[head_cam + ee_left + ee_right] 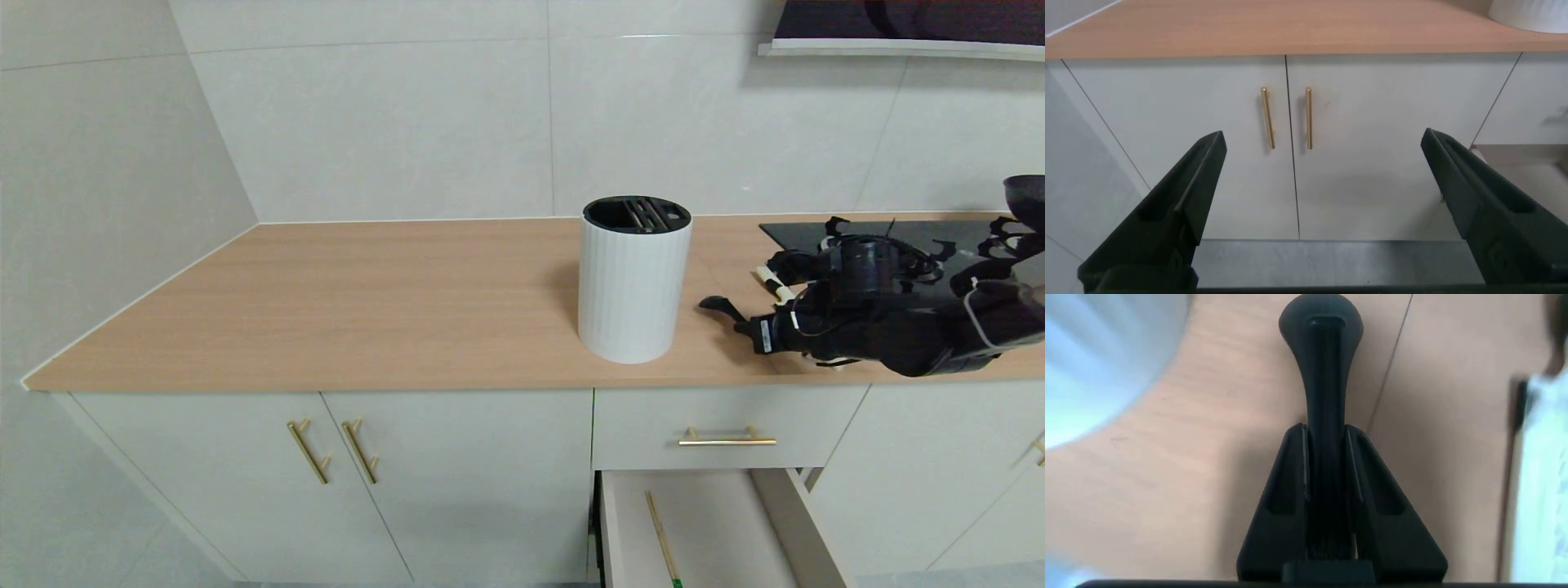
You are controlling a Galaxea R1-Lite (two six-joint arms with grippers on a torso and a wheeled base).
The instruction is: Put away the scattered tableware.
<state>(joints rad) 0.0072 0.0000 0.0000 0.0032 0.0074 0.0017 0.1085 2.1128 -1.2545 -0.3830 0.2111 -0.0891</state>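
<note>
right gripper (1327,441) clamped on one black utensil handle (1319,327) over the counter (367,294), beside one white holder (635,282). left gripper (1321,143) wide open. head view gives you one chopstick (663,543) in the open drawer (788,523).

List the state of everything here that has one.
White ribbed cylindrical holder: upright on the counter.
Black-handled utensil: gripped by the right hand.
Left hand: open, holding nothing.
Lower drawer: open, thin wooden chopstick inside.
Upper drawer: shut.
Double cabinet doors: shut.
</note>
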